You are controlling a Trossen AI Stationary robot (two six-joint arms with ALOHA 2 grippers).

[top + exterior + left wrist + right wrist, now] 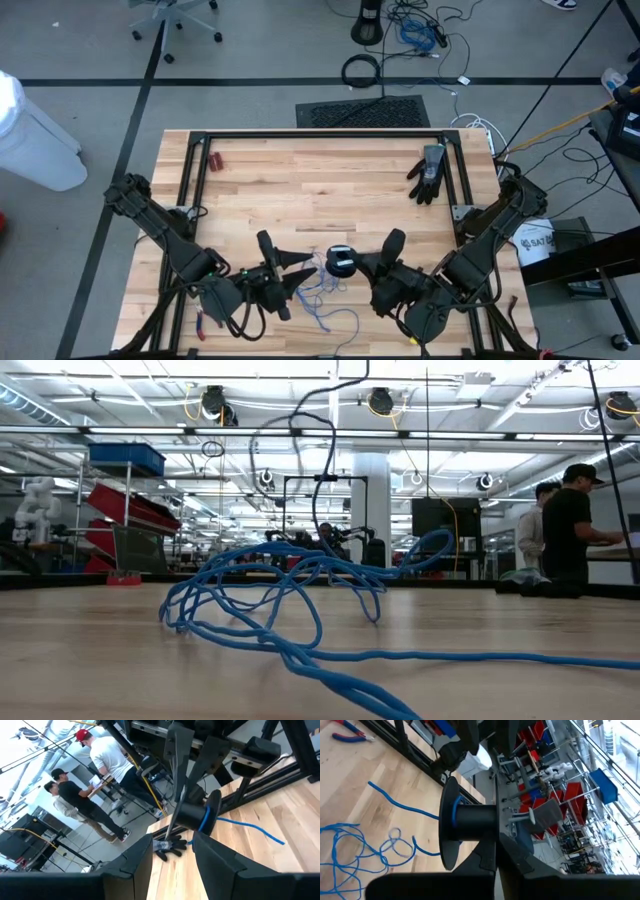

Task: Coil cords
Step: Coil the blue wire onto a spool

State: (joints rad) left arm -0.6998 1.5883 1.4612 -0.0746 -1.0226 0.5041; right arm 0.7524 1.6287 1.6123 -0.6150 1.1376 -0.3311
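A thin blue cord lies in a loose tangle [325, 297] on the wooden table near its near edge, and fills the low view [280, 600]. One end is wound on a small black spool [341, 262]. My right gripper [366, 266] is shut on that spool. My left gripper [300, 272] is open and empty just left of the spool, with its fingers pointing at it. In its own wrist view [172, 857] its fingers stand apart, short of the spool [192, 815]. My right gripper holds the black spool [470, 820] between its two fingers, which pinch the rim at its upper end. The spool is upright, seemingly clear of the table. The cord [410, 810] runs slack from the flange [447, 827] to the tangle.
A black glove [428, 172] lies at the far right of the table. A small red object [215, 160] lies at the far left, and pliers [350, 735] lie by the frame rail. Black frame rails [320, 135] border the table. People stand in the room beyond [80, 795].
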